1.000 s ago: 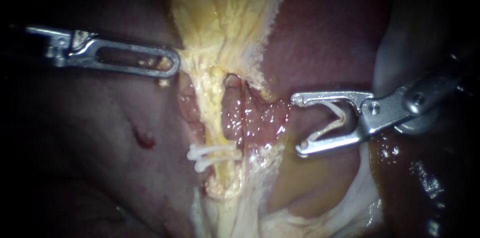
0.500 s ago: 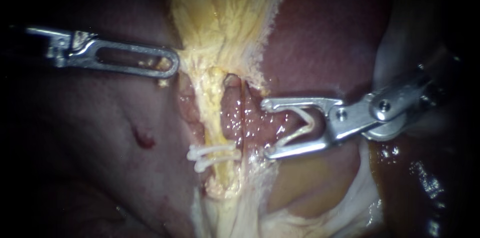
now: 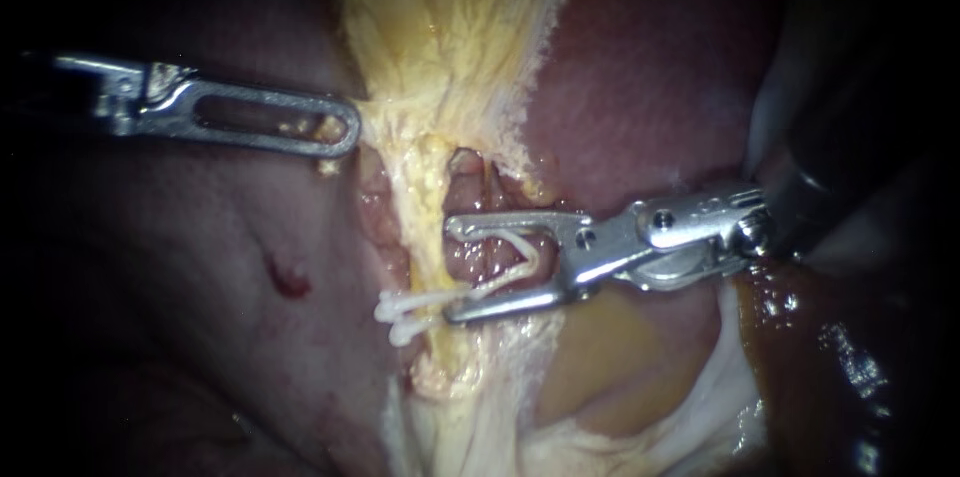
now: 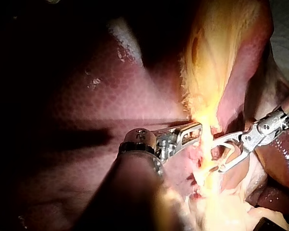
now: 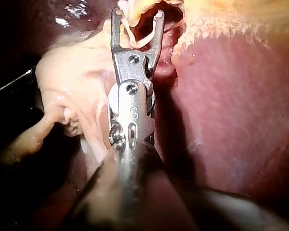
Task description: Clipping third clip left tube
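Backdrop: dark red liver, draped with pale yellow fatty tissue.
Left instrument: jaws closed, that tissue's left edge pinched.
Right instrument: jaws wide, open white V-shaped clip carried between them.
Left tube: pale yellow strand, reached by the jaw tips.
Risk: two fitted white clips are touched by the near jaw; glistening pink tissue could be caught too.

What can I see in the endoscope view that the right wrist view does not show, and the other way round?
Only the endoscope view: the left instrument, a red spot, and, plainly, two white clips across the left tube. Only the right wrist view: a pale lumpy strand trailing beside the right instrument. Both: the right instrument, jaws apart around an open clip, and the liver.
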{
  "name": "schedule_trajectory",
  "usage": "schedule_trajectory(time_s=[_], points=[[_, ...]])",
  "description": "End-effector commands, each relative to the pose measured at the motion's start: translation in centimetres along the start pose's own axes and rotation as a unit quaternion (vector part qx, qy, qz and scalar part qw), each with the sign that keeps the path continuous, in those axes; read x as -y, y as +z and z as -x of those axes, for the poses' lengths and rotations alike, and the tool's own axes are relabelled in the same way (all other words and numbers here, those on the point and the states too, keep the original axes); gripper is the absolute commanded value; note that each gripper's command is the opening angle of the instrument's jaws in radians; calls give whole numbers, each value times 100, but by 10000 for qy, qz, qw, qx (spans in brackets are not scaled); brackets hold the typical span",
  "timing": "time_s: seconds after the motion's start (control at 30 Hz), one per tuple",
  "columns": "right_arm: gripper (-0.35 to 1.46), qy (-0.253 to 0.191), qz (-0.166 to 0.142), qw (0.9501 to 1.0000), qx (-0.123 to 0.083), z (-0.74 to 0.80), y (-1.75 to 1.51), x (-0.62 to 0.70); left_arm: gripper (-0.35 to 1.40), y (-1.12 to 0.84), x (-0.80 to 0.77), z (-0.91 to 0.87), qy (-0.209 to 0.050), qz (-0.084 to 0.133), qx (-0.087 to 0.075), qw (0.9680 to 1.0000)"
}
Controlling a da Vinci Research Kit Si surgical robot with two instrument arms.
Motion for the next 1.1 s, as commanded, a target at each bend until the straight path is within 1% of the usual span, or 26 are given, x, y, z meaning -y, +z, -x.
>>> schedule_trajectory(time_s=[0.03, 0.07, 0.2, 0.3, 0.37, 0.43, 0.57, 0.8, 0.93, 1.1], points=[[50, 6, 6, 10000, 3, 4, 0, -4, -35, 0, 0, 0, 0, 0, 0, 10000], [50, 57, 10, 10000, 5, 10, -1, -8, -35, 0, 0, 0, 0, 0, 0, 10000], [50, 214, 5, 9998, 4, 22, -2, -18, -35, 0, 0, 0, 0, 0, 0, 10000], [50, 264, -8, 9997, 2, 27, -2, -21, -35, 0, 0, 0, 0, 0, -1, 10000], [50, 323, -38, 9995, -3, 27, -2, -21, -35, 0, 0, 0, 0, -1, -1, 10000], [50, 351, -78, 9994, -10, 25, -1, -20, -35, 0, 0, 0, 0, -1, -1, 10000], [50, 411, -222, 9988, -121, 20, 7, -16, -35, 0, 0, 0, 0, 0, 0, 10000], [50, 520, -485, 9970, -304, 7, 34, -11, -35, 1, 1, 0, -2, 2, 2, 10000], [50, 621, -659, 9948, -462, 1, 49, -9, -35, 1, 1, 0, -2, 2, 2, 10000], [50, 701, -834, 9925, -560, -5, 65, -9, -35, 3, 0, 1, -3, 4, 3, 10000]])
